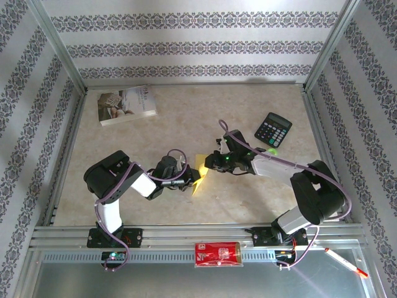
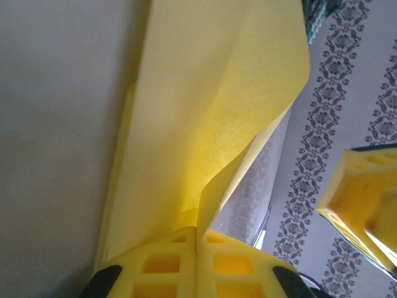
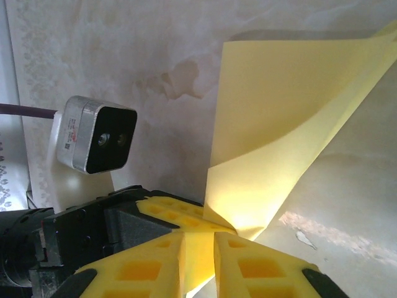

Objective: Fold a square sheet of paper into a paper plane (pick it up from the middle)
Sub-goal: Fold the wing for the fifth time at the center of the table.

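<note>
The square sheet of paper (image 1: pixel 200 170) is thin and yellow, partly folded, and is lifted off the table between my two grippers at the middle of the table. In the left wrist view the paper (image 2: pixel 211 99) curls upward, and my left gripper (image 2: pixel 198 233) is shut on its lower edge. My right gripper (image 3: pixel 198 241) faces the left one, fingers a narrow gap apart, with a flap of the paper (image 3: pixel 279 124) running down between them. In the top view the left gripper (image 1: pixel 190 180) and right gripper (image 1: pixel 208 162) nearly touch. No finished paper plane shape is seen.
A white printed book (image 1: pixel 127 104) lies at the back left and a black calculator (image 1: pixel 273 129) at the right. On the front rail sit a red packet (image 1: pixel 218 254) and a pen (image 1: pixel 346 262). Metal frame posts and patterned walls ring the table.
</note>
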You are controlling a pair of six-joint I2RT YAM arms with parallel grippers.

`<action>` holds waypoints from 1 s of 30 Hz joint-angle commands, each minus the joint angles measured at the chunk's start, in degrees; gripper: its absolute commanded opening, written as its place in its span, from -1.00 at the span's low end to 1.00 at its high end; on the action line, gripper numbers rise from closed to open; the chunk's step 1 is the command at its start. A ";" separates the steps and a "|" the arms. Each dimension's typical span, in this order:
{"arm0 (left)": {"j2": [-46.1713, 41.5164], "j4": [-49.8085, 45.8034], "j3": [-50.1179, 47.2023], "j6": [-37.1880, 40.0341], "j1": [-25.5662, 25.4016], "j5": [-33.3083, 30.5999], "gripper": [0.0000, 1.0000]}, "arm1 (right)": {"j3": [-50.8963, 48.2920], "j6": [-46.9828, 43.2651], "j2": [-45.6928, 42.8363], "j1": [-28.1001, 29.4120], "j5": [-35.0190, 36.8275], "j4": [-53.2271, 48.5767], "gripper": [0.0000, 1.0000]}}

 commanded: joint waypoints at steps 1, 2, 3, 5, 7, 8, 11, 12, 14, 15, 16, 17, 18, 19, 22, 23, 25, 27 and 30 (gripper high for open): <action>1.63 6.26 -1.43 -3.93 -0.57 -1.58 -1.00 | 2.39 -1.71 2.31 1.06 -0.03 1.98 -0.65; 1.84 7.03 -1.73 -4.26 -0.61 -1.82 -1.00 | 2.88 -1.75 3.10 1.33 -0.08 2.16 -0.66; 2.00 7.10 -1.95 -4.40 -0.60 -1.88 -1.00 | 3.31 -1.96 3.63 1.56 -0.06 2.29 -0.67; 1.85 7.27 -2.65 -4.86 -0.61 -2.65 -1.00 | 4.25 -2.32 5.12 2.00 0.01 2.45 -0.70; 1.75 7.44 -3.21 -4.99 -0.50 -3.09 -1.00 | 5.02 -2.47 6.76 2.26 -0.36 3.01 -0.71; 1.69 7.52 -3.45 -5.12 -0.62 -3.28 -1.00 | 5.38 -2.35 7.44 2.36 -0.63 3.40 -0.72; 1.54 8.05 -4.63 -5.63 -0.60 -4.38 -1.00 | 5.88 -2.72 8.61 2.45 -0.91 3.97 -0.73; 1.49 8.42 -5.00 -5.91 -0.63 -4.73 -1.00 | 6.02 -2.99 8.95 2.47 -0.91 3.92 -0.74; 1.77 9.45 -5.49 -6.28 -0.60 -5.05 -1.00 | 6.20 -3.37 9.61 2.36 -1.28 3.97 -0.74; 1.96 9.75 -5.70 -6.47 -0.62 -5.11 -1.00 | 6.20 -3.54 9.94 2.48 -1.48 4.10 -0.75; 2.13 10.16 -6.01 -6.64 -0.65 -5.39 -1.00 | 6.12 -3.69 10.09 2.47 -1.61 4.35 -0.74; 2.23 10.42 -6.36 -6.78 -0.63 -5.56 -1.00 | 6.11 -3.89 10.35 2.42 -1.99 4.47 -0.74; 2.39 10.83 -6.54 -6.96 -0.64 -5.79 -1.00 | 6.10 -4.12 10.65 2.43 -2.27 4.67 -0.73; 2.64 10.98 -6.85 -7.20 -0.67 -5.84 -1.00 | 6.20 -4.25 10.98 2.46 -2.53 4.86 -0.73; 3.66 12.70 -7.58 -8.18 -0.65 -6.17 -1.00 | 6.59 -4.13 12.36 2.73 -3.35 5.61 -0.71; 4.09 13.18 -7.75 -8.54 -0.66 -6.20 -1.00 | 6.78 -4.25 12.86 2.80 -3.44 5.72 -0.71; 4.80 13.97 -7.95 -8.99 -0.65 -6.17 -1.00 | 7.22 -4.26 13.90 2.99 -3.68 6.04 -0.71; 5.32 14.64 -8.27 -9.38 -0.65 -6.28 -1.00 | 7.72 -4.17 14.86 3.18 -3.90 6.43 -0.71; 5.44 14.40 -8.64 -9.52 -0.74 -6.39 -1.00 | 8.70 -4.42 16.19 3.23 -3.81 6.50 -0.71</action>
